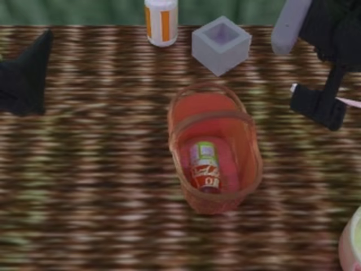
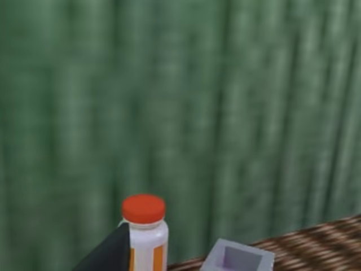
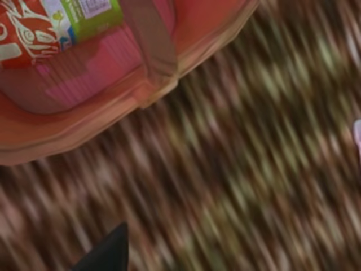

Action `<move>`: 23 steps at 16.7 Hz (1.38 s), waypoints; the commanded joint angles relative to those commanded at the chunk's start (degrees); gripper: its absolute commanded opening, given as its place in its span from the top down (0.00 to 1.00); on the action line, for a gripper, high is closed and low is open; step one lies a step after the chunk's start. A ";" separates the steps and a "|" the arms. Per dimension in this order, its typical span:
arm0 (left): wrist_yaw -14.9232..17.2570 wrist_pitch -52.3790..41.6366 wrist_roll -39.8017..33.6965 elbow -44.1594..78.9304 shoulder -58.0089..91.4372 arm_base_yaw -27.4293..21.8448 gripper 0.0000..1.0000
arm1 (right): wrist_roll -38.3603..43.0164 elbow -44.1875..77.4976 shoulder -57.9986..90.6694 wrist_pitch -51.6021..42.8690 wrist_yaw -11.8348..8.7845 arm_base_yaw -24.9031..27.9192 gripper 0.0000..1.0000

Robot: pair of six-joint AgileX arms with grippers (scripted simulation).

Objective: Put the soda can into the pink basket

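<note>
Soda can (image 1: 205, 167): lies on its side on the floor of the pink basket, green end toward the far side of the surface, red lettered end toward the near side; in the right wrist view its red and green label (image 3: 56, 22) shows through the basket's opening.
Pink basket (image 1: 248, 135): stands upright near the middle of the surface, its handle (image 1: 211, 123) arching across above the can; nothing touches it from outside.
Right tool (image 1: 318, 104): up at the right of the surface, well apart from the basket and holding nothing; how far its fingers are spread I cannot tell.
Left tool (image 1: 25, 76): parked at the far left edge of the surface, away from everything; its spread cannot be told.
White bottle (image 1: 161, 21): upright with orange stripes at the far edge, left of the grey box; its red cap (image 2: 144, 208) shows in the left wrist view.
Grey box (image 1: 221, 44): open-topped, beyond the basket, apart from it.
Surface (image 1: 90, 186): brown woven pattern, with a green curtain (image 2: 180, 101) behind.
</note>
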 joint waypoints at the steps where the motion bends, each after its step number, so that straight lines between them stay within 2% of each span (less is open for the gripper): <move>1: -3.22 -2.54 0.45 -3.12 -6.22 0.74 0.00 | -2.53 6.10 6.06 -3.88 0.02 1.66 0.00; 5: -14.58 -12.09 2.54 -15.25 -27.33 3.14 0.00 | -11.27 27.37 26.80 -17.09 0.11 7.41 0.00; 8: -20.86 -17.89 3.99 -22.84 -38.12 4.34 0.00 | -15.93 38.50 37.20 -24.00 0.22 10.47 0.00; 10: -23.66 -20.62 4.69 -26.46 -42.53 4.83 0.00 | -17.91 42.95 41.25 -26.91 0.30 11.76 0.00; 12: -24.87 -21.84 5.03 -28.12 -44.40 5.02 0.00 | -18.80 44.90 42.95 -28.19 0.34 12.35 0.00; 18: -24.93 -21.90 5.04 -28.20 -44.50 5.03 0.00 | -18.80 44.63 42.91 -27.95 0.33 12.13 0.00; 23: -24.93 -21.90 5.04 -28.20 -44.50 5.03 0.00 | -18.84 39.02 41.76 -23.54 0.32 12.39 0.00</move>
